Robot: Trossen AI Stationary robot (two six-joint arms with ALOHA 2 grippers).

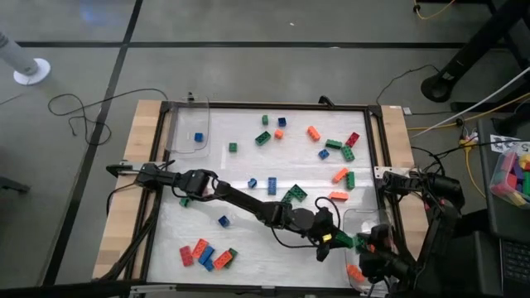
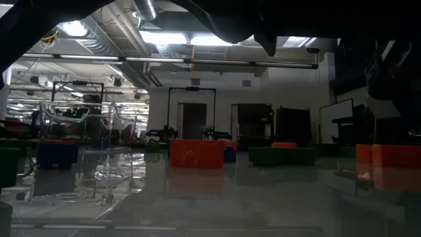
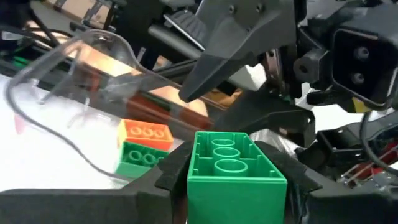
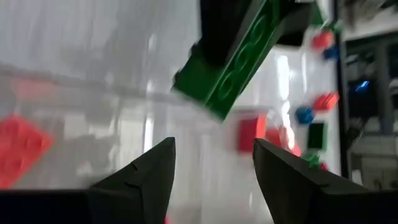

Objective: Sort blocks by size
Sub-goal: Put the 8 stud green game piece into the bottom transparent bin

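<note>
My left gripper reaches across the table to its near right part and is shut on a long green block, which also shows in the right wrist view. My right gripper is open and empty close beside it, at the near right corner. A clear bin at that corner holds an orange block and a green block. Several red, orange, green and blue blocks lie scattered on the white table. A cluster of red, blue and orange blocks lies near left. My left gripper pinches the long green block by its two long sides between its two fingers. The fingers lie along the block, whose free end points ahead of them. The block is lifted clear of the table and tilted, next to the clear bin.
A second clear bin at the far left holds a blue block. A black frame rims the table. Cables lie on the floor beyond. A box of coloured blocks stands off the right side.
</note>
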